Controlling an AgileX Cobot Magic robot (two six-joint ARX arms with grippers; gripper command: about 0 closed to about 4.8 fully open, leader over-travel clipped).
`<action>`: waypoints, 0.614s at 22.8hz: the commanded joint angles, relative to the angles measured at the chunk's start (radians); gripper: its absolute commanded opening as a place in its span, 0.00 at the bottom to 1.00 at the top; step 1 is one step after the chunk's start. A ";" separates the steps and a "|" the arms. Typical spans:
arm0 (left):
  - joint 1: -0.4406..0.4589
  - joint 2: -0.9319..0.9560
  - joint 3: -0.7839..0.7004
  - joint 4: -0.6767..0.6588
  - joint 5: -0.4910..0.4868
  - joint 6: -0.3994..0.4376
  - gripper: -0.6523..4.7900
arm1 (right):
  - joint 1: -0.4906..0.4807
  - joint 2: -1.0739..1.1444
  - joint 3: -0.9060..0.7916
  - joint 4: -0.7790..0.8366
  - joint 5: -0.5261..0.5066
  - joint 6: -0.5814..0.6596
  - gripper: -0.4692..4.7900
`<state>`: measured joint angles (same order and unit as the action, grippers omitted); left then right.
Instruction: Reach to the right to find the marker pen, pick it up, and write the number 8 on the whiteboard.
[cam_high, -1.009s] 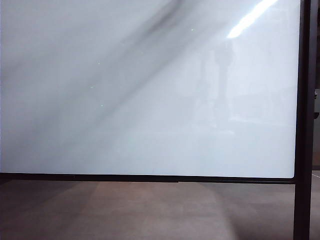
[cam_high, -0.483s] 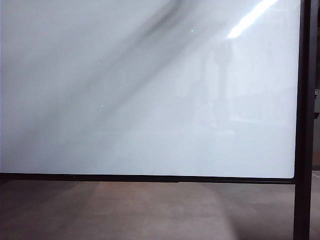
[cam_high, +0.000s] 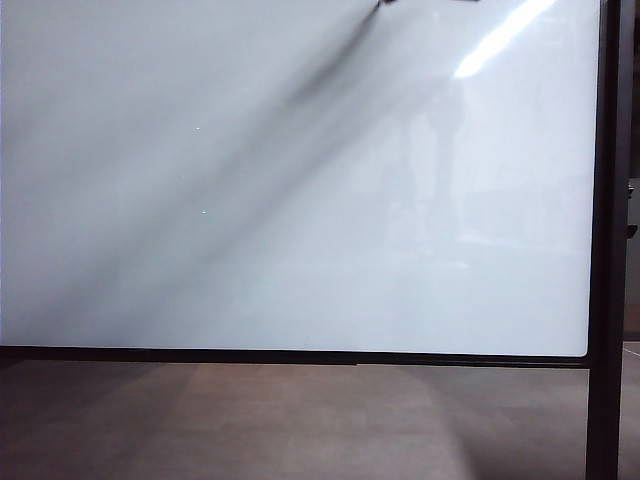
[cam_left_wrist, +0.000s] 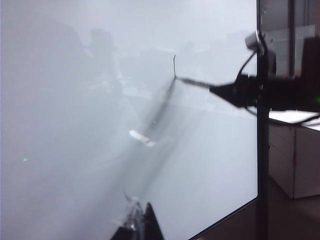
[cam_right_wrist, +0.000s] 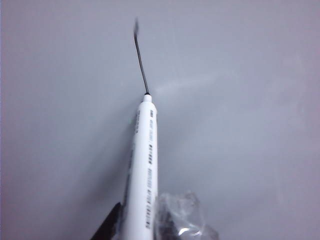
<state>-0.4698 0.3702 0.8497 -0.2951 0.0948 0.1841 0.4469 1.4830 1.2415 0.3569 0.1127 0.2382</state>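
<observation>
My right gripper (cam_left_wrist: 227, 92) is matte black, tapering to a point, with black cables looping off my arm; clear plastic wrap covers my fingertips (cam_right_wrist: 182, 220)

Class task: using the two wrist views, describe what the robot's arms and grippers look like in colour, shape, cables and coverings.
The right gripper is black and tapers toward the whiteboard, with black cables looping behind it. Up close, crinkled clear plastic wraps one dark finger. The left gripper shows only dark pointed fingertips, also with clear wrapping.

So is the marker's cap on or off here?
Off. In the right wrist view the marker pen shows its bare tip touching the whiteboard, at the end of a black stroke.
</observation>
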 joint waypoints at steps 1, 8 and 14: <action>0.001 0.001 0.003 0.013 0.003 0.000 0.11 | -0.002 0.002 -0.058 0.017 0.025 0.024 0.08; 0.000 0.000 0.003 0.013 0.003 0.000 0.11 | -0.002 0.001 -0.117 0.045 0.050 0.031 0.08; 0.001 0.000 0.003 0.013 0.003 0.000 0.11 | -0.053 -0.012 -0.117 0.034 0.098 0.032 0.08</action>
<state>-0.4698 0.3695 0.8497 -0.2951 0.0952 0.1841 0.4145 1.4761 1.1213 0.3744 0.1413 0.2649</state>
